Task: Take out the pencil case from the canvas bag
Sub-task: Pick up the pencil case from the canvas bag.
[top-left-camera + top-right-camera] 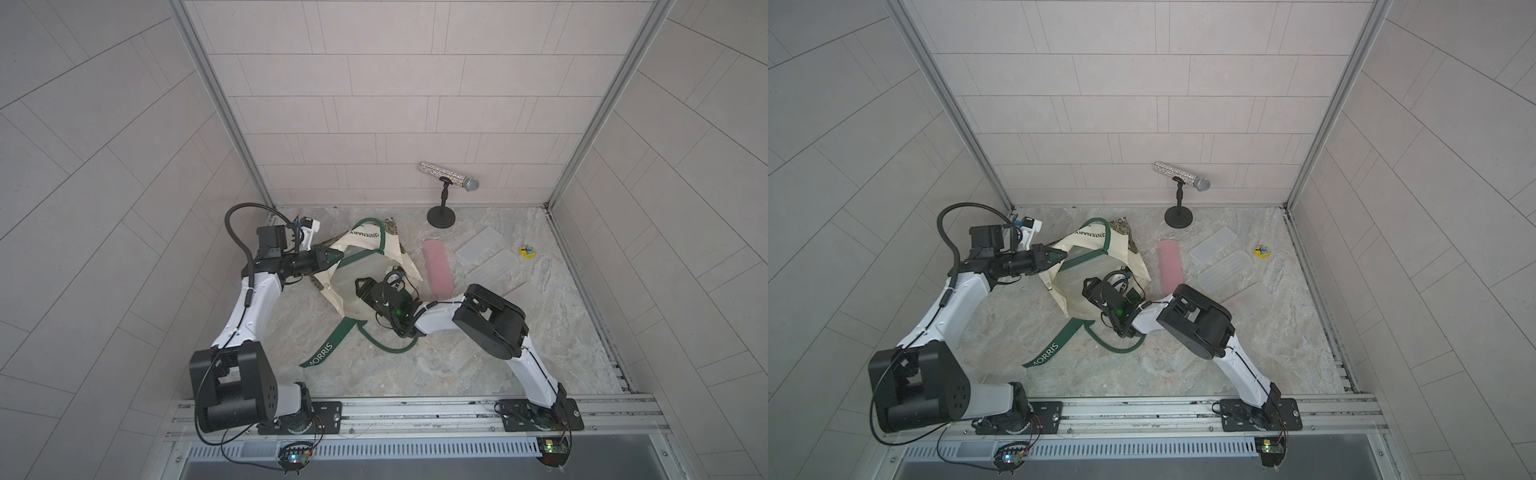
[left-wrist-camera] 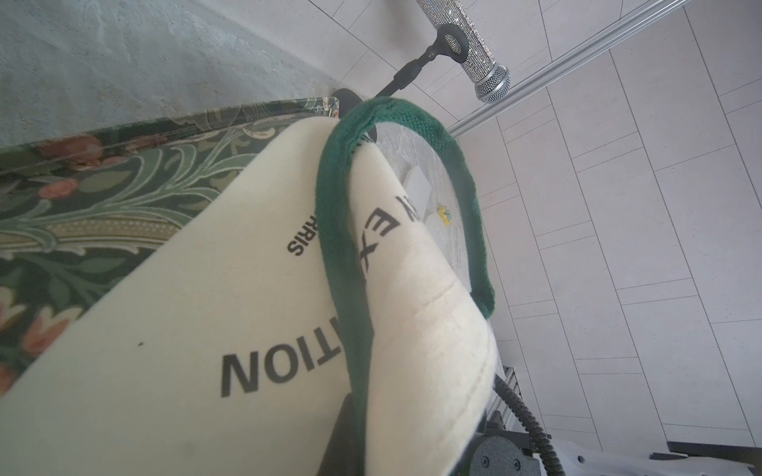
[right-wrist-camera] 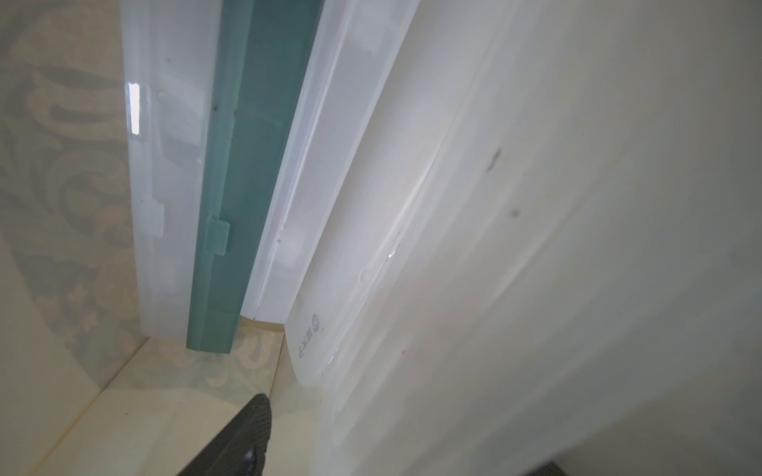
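While left end effector (image 1: 332, 258) clamps shut on canvas bag (image 1: 390, 245) rim | right end effector (image 1: 360, 291) inside, opening unclear | advice: grip pencil case (image 3: 330, 247) edge squarely

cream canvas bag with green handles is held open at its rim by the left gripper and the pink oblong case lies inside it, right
Not quite. The pink oblong case lies on the marbled table beside the cream canvas bag with green handles, not inside it; both top views show this. The left gripper does pinch the bag's rim.
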Robot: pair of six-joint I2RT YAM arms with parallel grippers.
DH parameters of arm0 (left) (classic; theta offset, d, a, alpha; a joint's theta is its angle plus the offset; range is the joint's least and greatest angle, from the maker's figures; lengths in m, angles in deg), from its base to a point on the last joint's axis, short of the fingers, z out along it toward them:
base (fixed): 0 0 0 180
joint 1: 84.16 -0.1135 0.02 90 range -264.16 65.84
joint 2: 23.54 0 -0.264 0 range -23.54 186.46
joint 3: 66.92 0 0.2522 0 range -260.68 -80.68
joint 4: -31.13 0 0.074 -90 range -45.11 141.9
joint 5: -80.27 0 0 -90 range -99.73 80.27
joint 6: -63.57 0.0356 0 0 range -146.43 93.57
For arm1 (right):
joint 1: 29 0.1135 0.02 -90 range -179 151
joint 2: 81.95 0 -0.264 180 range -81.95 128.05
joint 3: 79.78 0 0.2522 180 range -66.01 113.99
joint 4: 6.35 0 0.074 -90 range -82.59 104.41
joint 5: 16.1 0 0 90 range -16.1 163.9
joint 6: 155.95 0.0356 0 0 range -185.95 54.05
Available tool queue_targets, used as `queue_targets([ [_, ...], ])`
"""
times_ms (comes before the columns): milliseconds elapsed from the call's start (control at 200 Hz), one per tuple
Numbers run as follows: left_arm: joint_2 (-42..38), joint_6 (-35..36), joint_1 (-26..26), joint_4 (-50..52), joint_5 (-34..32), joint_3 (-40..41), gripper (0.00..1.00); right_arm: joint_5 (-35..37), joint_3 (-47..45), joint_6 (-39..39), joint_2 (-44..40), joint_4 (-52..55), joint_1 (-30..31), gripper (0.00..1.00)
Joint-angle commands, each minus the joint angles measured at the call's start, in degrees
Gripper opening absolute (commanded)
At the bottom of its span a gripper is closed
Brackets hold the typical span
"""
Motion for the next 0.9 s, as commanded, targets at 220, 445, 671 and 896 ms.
queue_targets([
  [220, -1.57, -0.09, -0.32, -4.01, 4.94, -0.21, 0.0, -0.91, 0.27, 4.91, 3.9, -2.44, -2.09, 0.58],
  [445, -1.67, -0.28, -0.3, -4.18, 4.81, -0.12, 0.0, -2.18, 0.36, 4.67, 4.64, -3.19, -2.58, 0.44],
  [671, -1.58, -0.41, -0.32, -4.38, 4.7, 0.02, 0.0, -3.16, -0.39, 1.0, 3.05, -3.16, -2.58, 0.35],
  [896, -1.35, -0.54, -0.32, -4.63, 4.65, 0.14, 0.0, -4.61, -2.74, -4.19, -0.17, -4.99, -2.61, 0.32],
])
